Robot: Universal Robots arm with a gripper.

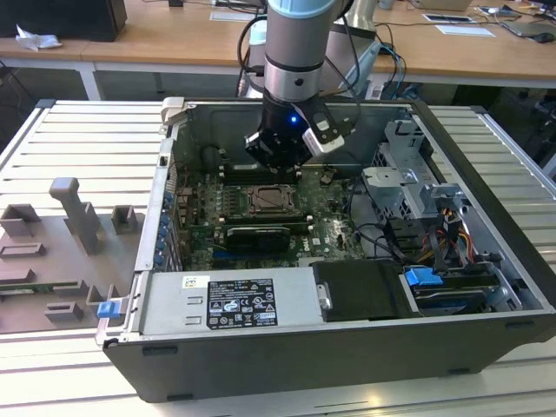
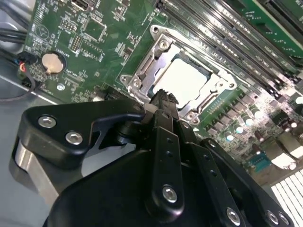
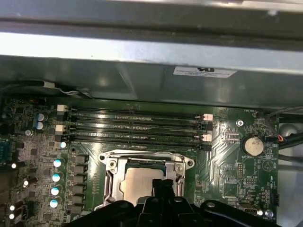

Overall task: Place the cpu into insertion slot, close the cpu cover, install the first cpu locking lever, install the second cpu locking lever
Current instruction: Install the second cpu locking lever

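Gripper point(image 2: 163, 97) fingers pressed together over the insertion slot point(image 2: 142, 75), cpu point(image 2: 182, 78) seated under the closed cpu cover point(image 2: 208, 90), exterior view shows the open computer case point(image 1: 486, 156).

An open computer case point(image 1: 347, 347) lay on the counter point(image 1: 78, 130), with the circuit board point(image 1: 334, 234) flat inside it. The insertion slot point(image 1: 271, 201) sat near the board's middle, with the cpu point(image 2: 182, 80) in it and the cpu cover point(image 2: 142, 71) down around it. The memory slots point(image 3: 135, 125) ran just beside the socket. The gripper point(image 1: 276, 161) hung above the socket.
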